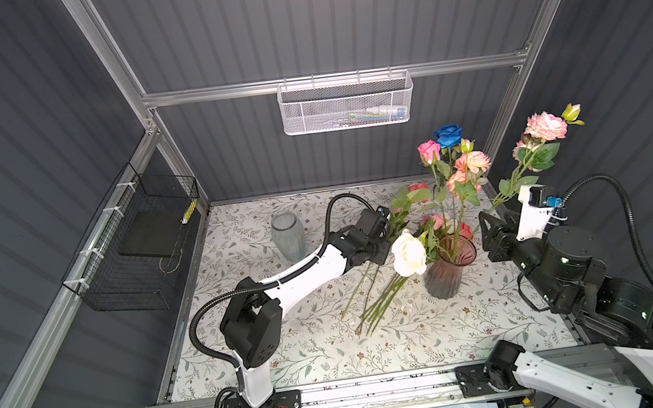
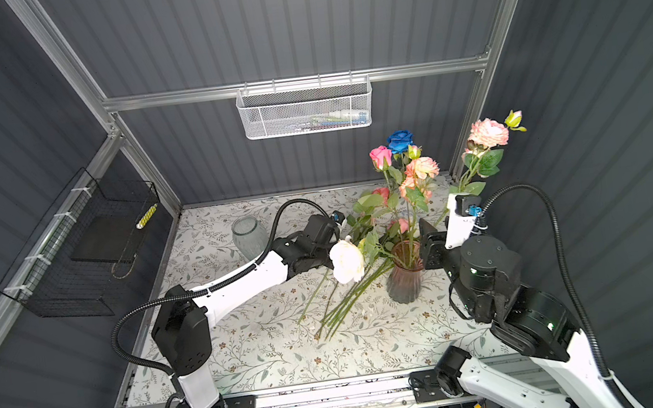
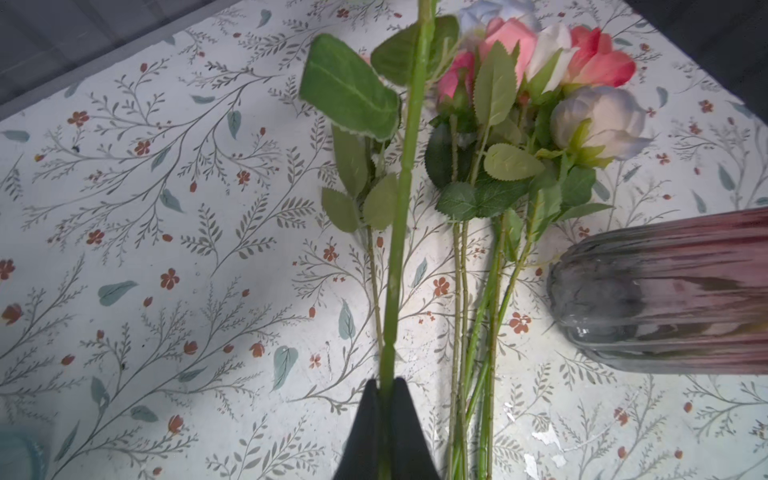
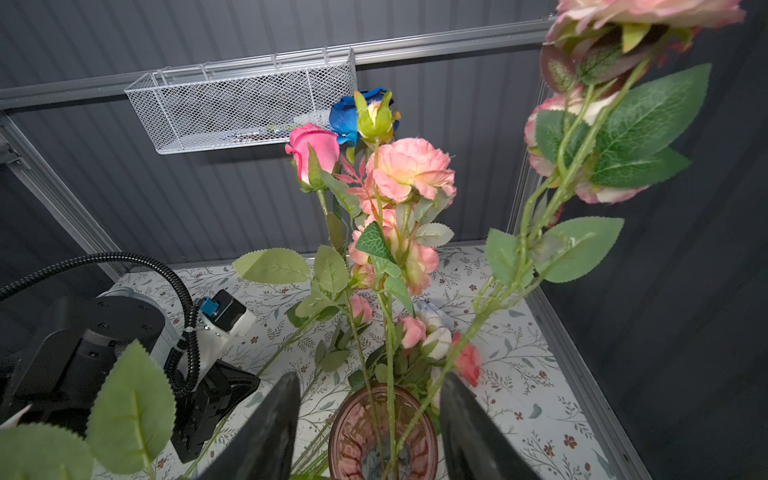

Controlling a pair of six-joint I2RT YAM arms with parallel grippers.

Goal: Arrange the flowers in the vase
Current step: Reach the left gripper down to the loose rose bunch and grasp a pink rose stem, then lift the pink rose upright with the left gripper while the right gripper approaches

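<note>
My left gripper (image 3: 385, 384) is shut on a thick green flower stem (image 3: 401, 208), held a little above the table. In a top view this gripper (image 1: 382, 251) sits just left of a raised white rose (image 1: 408, 253). Several more flowers (image 3: 519, 124) lie bundled on the table beside it, stems (image 1: 382, 303) pointing to the front. The pink glass vase (image 1: 448, 275) holds several upright flowers, among them a blue one (image 1: 448, 134). My right gripper (image 4: 370, 378) hovers open to the right of the vase. A tall peach flower (image 1: 545, 125) leans right, its stem passing untouched between the fingers.
An empty clear glass vase (image 1: 287, 234) stands at the back left of the floral tabletop. A white mesh basket (image 1: 347, 104) hangs on the back wall and a black wire basket (image 1: 137, 243) on the left wall. The right wall lies close behind the right arm.
</note>
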